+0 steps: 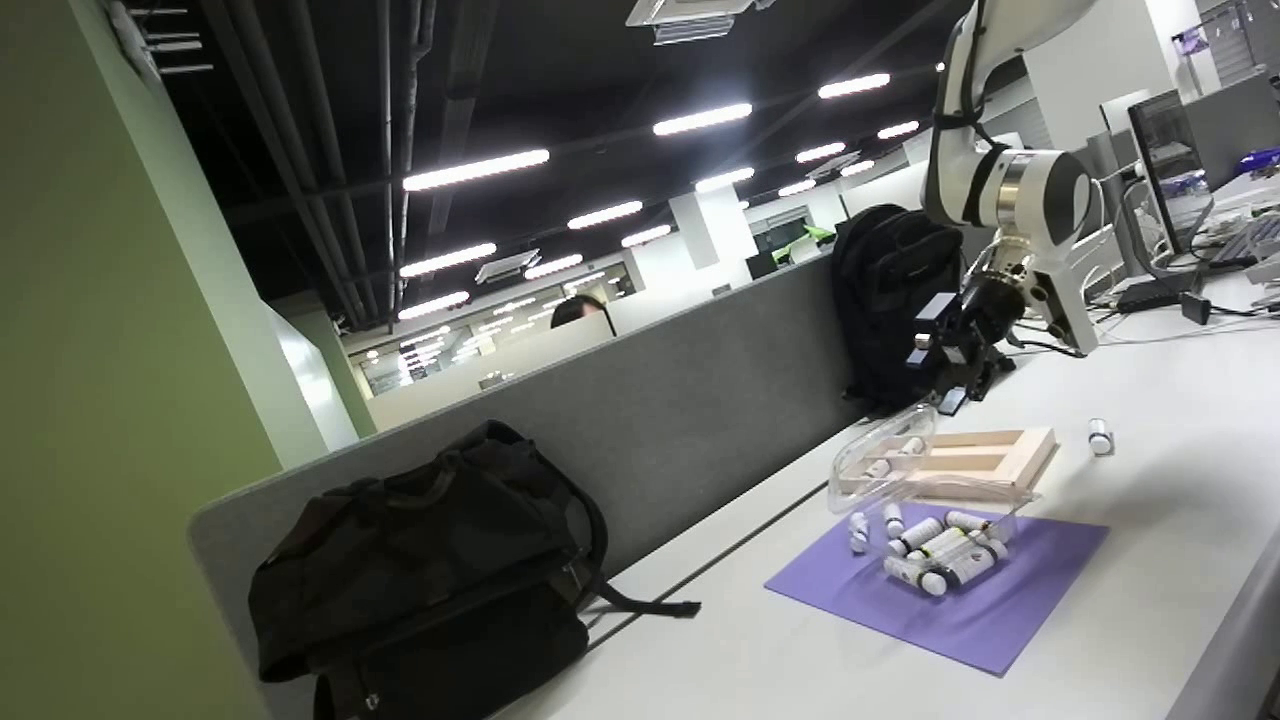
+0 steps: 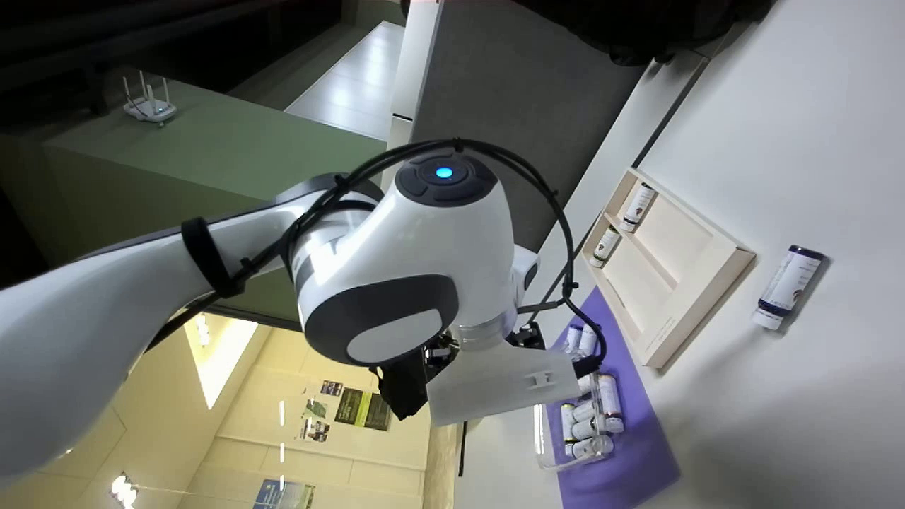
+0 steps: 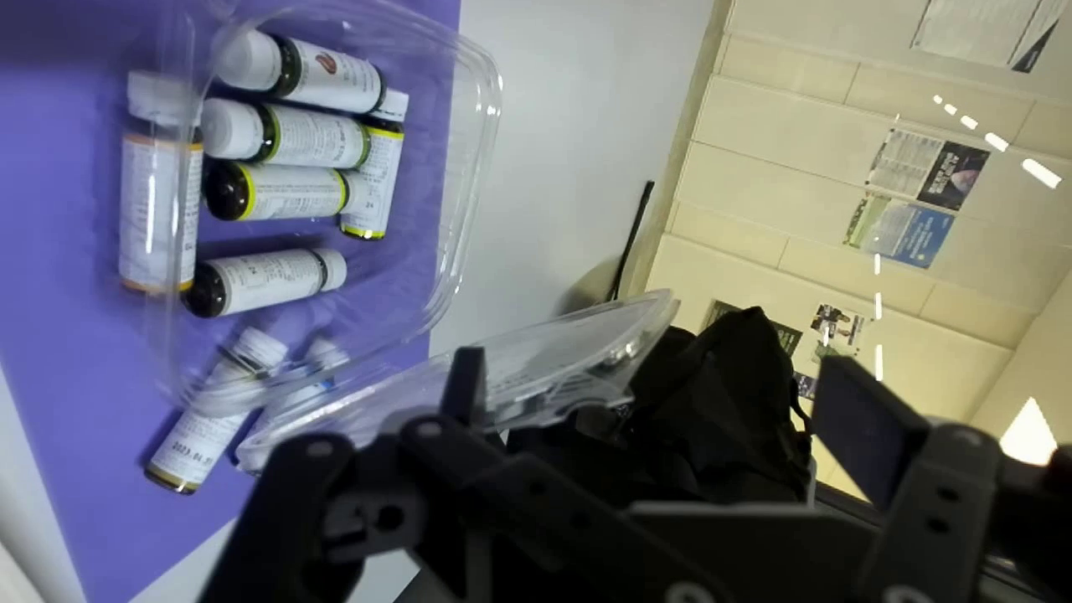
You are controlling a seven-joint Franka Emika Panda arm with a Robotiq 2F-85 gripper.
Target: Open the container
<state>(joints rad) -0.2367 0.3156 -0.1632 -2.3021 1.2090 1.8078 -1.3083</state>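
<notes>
The container [image 1: 1012,520] is a clear plastic box on the purple mat [image 1: 1000,640], with several small white-labelled bottles inside; it also shows in the wrist view [image 3: 481,167]. Its clear lid [image 1: 880,460] stands raised and tilted up along one side, away from the base. My gripper [image 1: 937,376] is open and empty, just above the top of the lid. In the wrist view the lid [image 3: 561,352] passes behind the left finger of my gripper [image 3: 653,373]; I cannot tell whether they touch. In an exterior view the arm hides the lid and part of the container [image 2: 548,463].
A low tan wooden tray [image 2: 696,311] holding two bottles stands beside the mat. A loose bottle [image 2: 788,286] lies past it. A bottle [image 3: 197,448] lies beside the container. A grey divider [image 1: 700,400] and black backpacks [image 1: 430,560] line the table's edge.
</notes>
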